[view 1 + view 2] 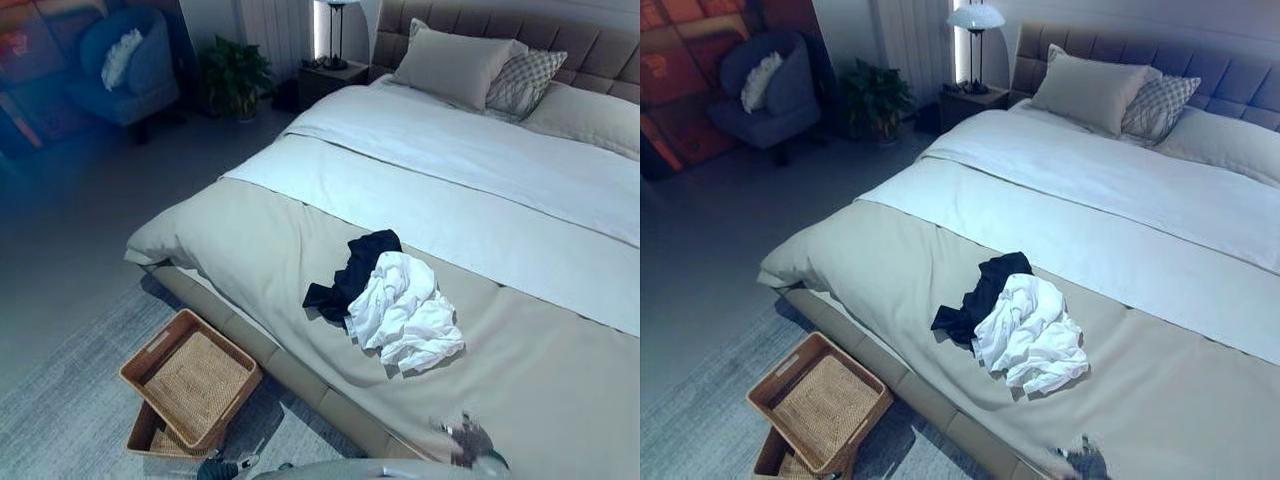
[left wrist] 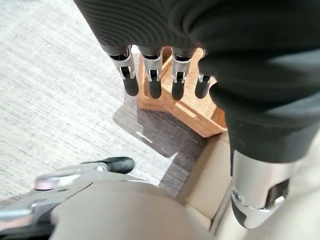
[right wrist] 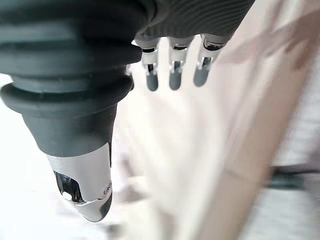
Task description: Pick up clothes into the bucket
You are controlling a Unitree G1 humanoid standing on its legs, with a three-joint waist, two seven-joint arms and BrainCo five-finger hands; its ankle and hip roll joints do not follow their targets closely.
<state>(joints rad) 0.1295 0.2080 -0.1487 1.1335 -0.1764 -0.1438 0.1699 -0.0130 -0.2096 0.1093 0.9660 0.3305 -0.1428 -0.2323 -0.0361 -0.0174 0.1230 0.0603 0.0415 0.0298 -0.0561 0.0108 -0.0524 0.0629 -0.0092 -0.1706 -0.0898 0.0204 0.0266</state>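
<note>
A crumpled white garment (image 1: 405,312) lies on the beige bedspread (image 1: 540,390) near the bed's foot. A dark navy garment (image 1: 355,272) lies partly under it, toward the bed's left side. On the floor beside the bed stands a shallow wicker basket (image 1: 152,345), stacked askew on a second one (image 1: 148,436). My left hand (image 2: 155,75) hangs over the floor with straight fingers and nothing in it; the wicker basket (image 2: 200,112) shows just past its fingertips. My right hand (image 3: 174,70) is beside the bed's edge, fingers straight and holding nothing.
Pillows (image 1: 455,62) lean on the headboard over a white duvet (image 1: 470,160). A blue armchair (image 1: 135,65), a potted plant (image 1: 235,75) and a nightstand with a lamp (image 1: 975,60) stand at the far wall. A grey rug (image 1: 60,420) lies under the baskets.
</note>
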